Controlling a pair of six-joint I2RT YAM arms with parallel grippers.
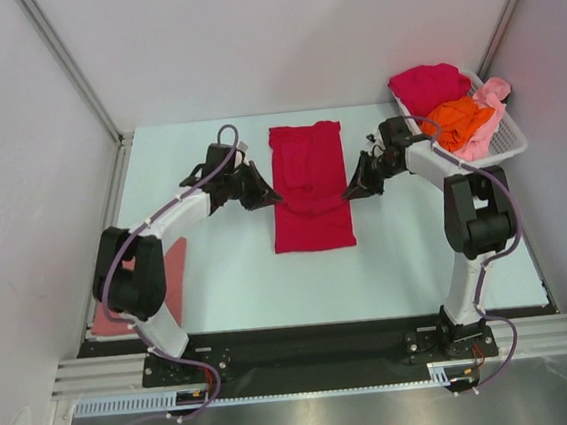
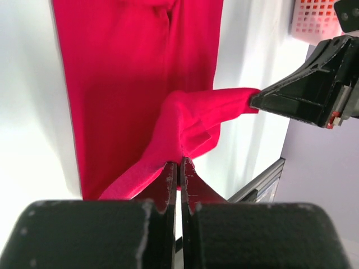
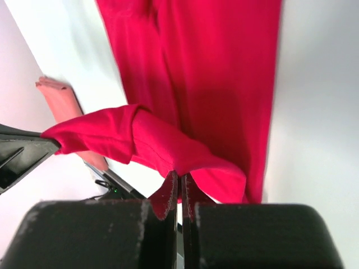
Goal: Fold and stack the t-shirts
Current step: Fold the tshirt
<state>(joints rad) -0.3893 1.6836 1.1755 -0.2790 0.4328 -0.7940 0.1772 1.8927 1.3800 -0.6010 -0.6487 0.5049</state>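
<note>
You have one table (image 1: pixel 220 279) under inspection, with two arms bolted at its 6 o'clock edge. The left arm (image 1: pixel 134 272) and the right arm (image 1: pixel 475 214) both reach in toward the centre.

T-shirts counted: five.
- One spread crimson t-shirt (image 1: pixel 309 185) lies at the table's centre. It is narrowed to a long strip running 12 to 6 o'clock.
- One white slotted basket (image 1: pixel 511 140) stands at 2 o'clock and holds three shirts.
- In it, the second crimson t-shirt (image 1: pixel 427 83) is at the basket's 11 o'clock end. The orange t-shirt (image 1: pixel 459 120) is in the middle, and the light pink t-shirt (image 1: pixel 493 97) hangs over the 3 o'clock rim.
- One folded salmon t-shirt (image 1: pixel 174 273) lies at 8 o'clock.

Obstructions: the left arm's elbow stands over the salmon t-shirt and hides part of it. The right arm's forearm crosses the basket's 9 o'clock corner.

Claws counted: two.
- The left gripper (image 2: pixel 179 166) is pinched tight on the spread shirt's 9 o'clock edge.
- The right gripper (image 3: pixel 179 178) is clamped on its 3 o'clock edge.
- Both wrist views show a raised fold of crimson cloth drawn between the two sets of fingertips.
</note>
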